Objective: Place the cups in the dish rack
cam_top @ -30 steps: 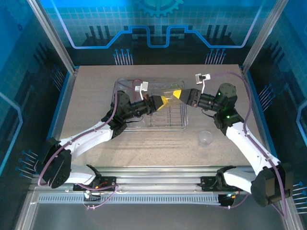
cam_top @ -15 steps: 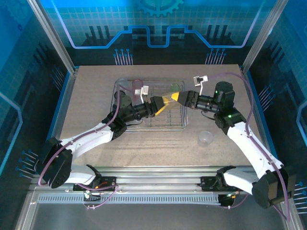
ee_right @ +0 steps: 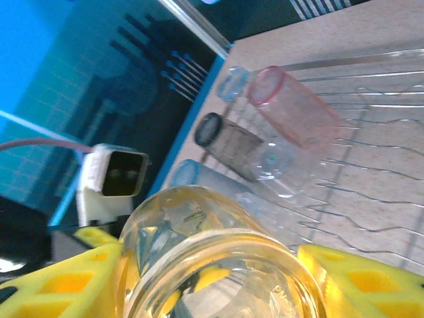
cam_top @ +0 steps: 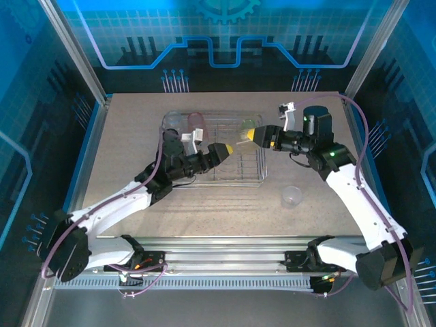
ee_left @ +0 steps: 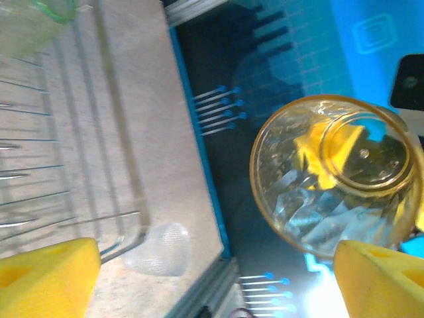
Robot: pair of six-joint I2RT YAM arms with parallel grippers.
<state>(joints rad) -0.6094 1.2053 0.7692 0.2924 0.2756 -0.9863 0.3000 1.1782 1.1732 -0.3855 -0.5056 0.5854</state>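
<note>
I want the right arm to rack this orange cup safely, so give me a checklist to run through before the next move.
1. Right gripper shut on the orange cup: ok.
2. Left gripper open and off the cup: ok.
3. Left gripper out of the way: not ok, it hangs over the dish rack near the cup.
4. Free prongs: ok, bare wire beside the green cup.
5. All cups loaded: not ok, a clear cup sits on the table.

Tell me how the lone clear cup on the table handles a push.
The clear cup looks thin and translucent, so probably light and quick to skid. Nothing on the table braces it, so it may tip, then roll on its round wall.
</note>
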